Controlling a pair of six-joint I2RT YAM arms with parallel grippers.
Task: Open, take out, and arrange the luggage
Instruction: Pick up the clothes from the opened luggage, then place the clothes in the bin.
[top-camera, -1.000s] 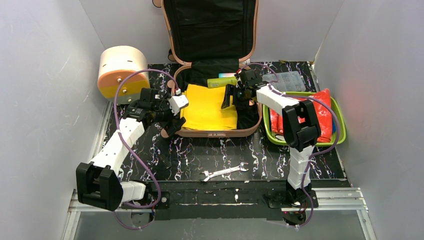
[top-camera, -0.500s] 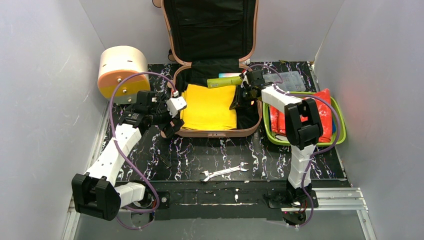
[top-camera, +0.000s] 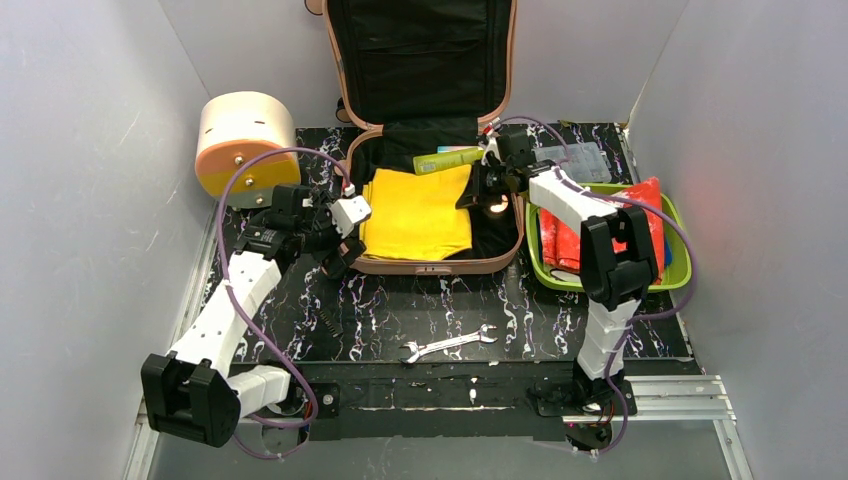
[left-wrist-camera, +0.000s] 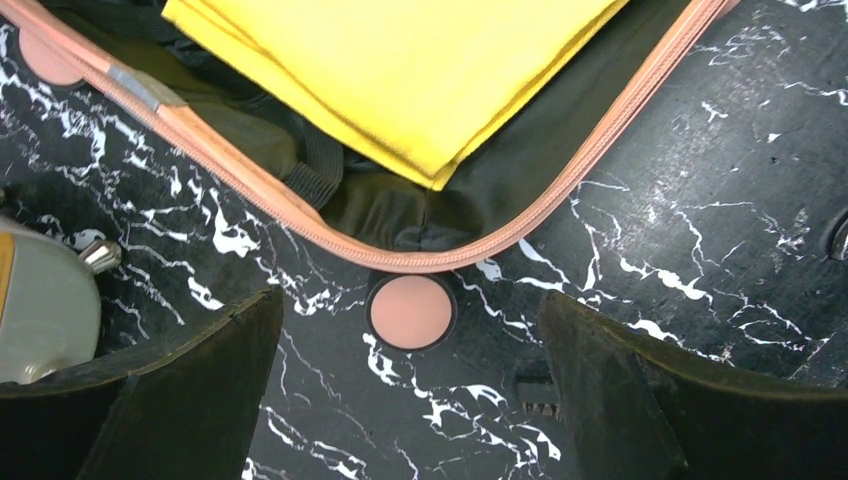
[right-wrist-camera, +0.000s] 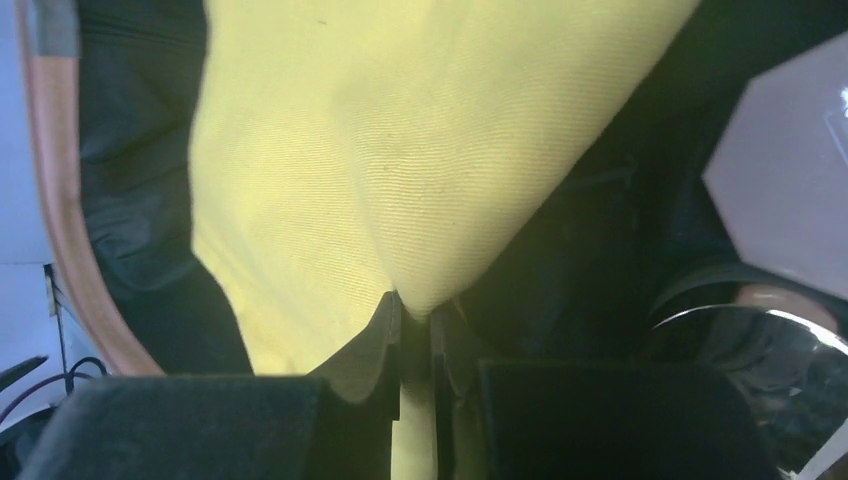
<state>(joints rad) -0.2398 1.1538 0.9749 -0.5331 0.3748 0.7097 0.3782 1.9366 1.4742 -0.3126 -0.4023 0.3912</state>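
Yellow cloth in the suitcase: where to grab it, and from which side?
The yellow cloth lies flat and folded, so only an edge offers purchase. Pinch its right edge from above, inside the luggage; the right gripper is shut on it there.

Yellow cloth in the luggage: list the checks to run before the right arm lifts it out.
1. Lid of the luggage open: ok.
2. Grip: right pincer shut on yellow cloth, fabric pinched between its fingers: ok.
3. Other arm: left pincer open, empty, outside the luggage's near corner: ok.
4. Snags: green tube clear of the cloth's far edge: cannot tell.
5. Drop spot: free space in green tray, which holds red items: cannot tell.
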